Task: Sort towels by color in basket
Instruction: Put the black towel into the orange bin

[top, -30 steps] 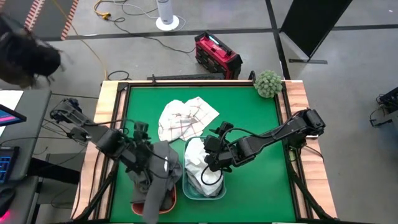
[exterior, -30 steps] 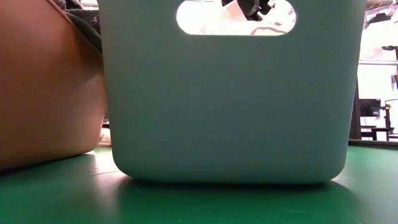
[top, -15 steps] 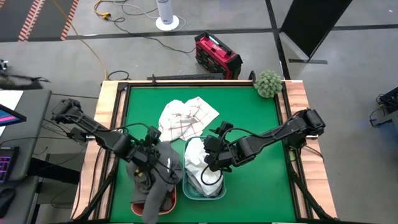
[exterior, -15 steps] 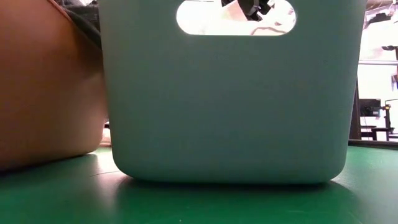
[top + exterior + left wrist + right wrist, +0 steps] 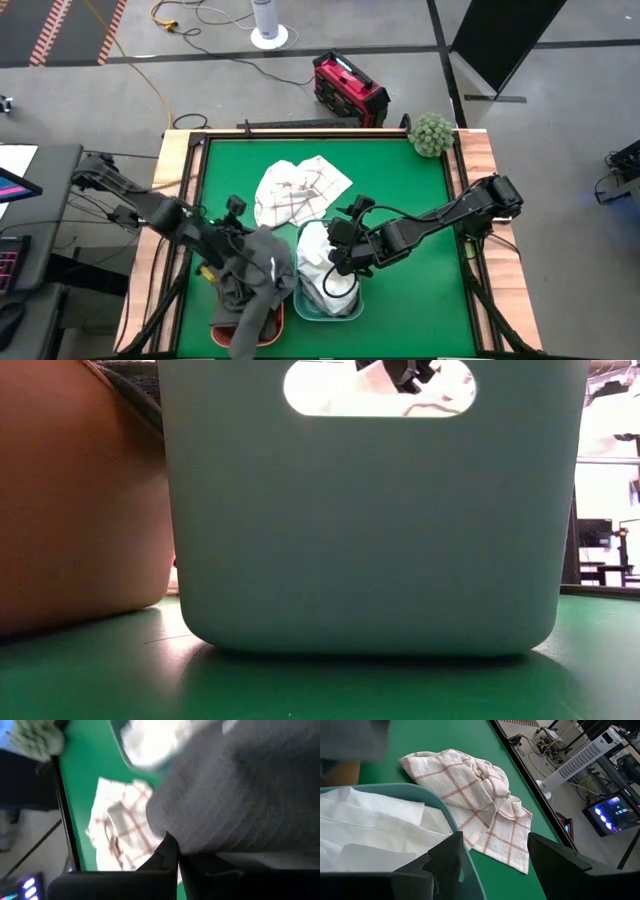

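Note:
A dark grey towel (image 5: 258, 275) is heaped on the orange basket (image 5: 220, 326) at the near left and hangs over its rim (image 5: 135, 390). My left gripper (image 5: 243, 238) is shut, its tips (image 5: 174, 854) at the far edge of that towel (image 5: 240, 795). White towels (image 5: 322, 265) fill the teal basket (image 5: 300, 300) beside it. My right gripper (image 5: 338, 255) hovers open above that basket's far end, holding nothing. A white towel with red check lines (image 5: 295, 190) lies crumpled on the green mat beyond the baskets. My left gripper's shut fingertips (image 5: 167, 842) stand at the dark grey towel's far edge (image 5: 165, 827), slanting down from the table's left. I cannot tell whether any cloth is between them.
A fuzzy green ball (image 5: 432, 133) sits on the table's far right corner. The teal basket's front wall (image 5: 370, 510) fills the low view, with the orange basket (image 5: 70, 490) to its left. Bare green mat lies to the right of the teal basket (image 5: 410, 290).
My left wrist has tipped and turned, with the gripper staying at the far side of the grey towel heap. The heap's top has bunched a little. My right arm has kept still.

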Available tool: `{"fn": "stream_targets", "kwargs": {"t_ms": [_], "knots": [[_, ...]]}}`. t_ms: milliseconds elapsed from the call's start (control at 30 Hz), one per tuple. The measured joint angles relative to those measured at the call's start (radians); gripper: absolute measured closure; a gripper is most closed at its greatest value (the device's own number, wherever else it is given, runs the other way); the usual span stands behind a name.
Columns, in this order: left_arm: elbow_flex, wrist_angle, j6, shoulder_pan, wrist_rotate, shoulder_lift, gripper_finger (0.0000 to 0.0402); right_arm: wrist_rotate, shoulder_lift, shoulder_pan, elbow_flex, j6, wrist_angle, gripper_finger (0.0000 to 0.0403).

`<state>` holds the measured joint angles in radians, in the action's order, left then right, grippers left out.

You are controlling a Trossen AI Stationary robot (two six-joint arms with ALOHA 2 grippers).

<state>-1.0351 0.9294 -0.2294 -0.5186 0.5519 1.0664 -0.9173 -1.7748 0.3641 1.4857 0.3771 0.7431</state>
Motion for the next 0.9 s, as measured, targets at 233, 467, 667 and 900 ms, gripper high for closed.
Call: {"fn": "stream_targets", "kwargs": {"t_ms": [233,467,667,900], "knots": [[-0.001,-0.142,0.116,0.0,-0.177,-0.225,0.0401,0.0,0.0,0.0,0.0,0.0,-0.006,0.0148],[-0.002,-0.273,0.38,0.0,-0.44,-0.297,0.0401,0.0,0.0,-0.001,0.0,-0.001,-0.006,0.0148],[0.0,-0.359,0.406,-0.002,-0.358,-0.263,0.0401,0.0,0.0,-0.001,0.0,-0.003,-0.017,0.0148],[-0.001,-0.692,0.149,-0.005,-0.323,-0.334,0.0401,0.0,0.0,-0.001,0.0,-0.008,-0.018,0.0148]]}}
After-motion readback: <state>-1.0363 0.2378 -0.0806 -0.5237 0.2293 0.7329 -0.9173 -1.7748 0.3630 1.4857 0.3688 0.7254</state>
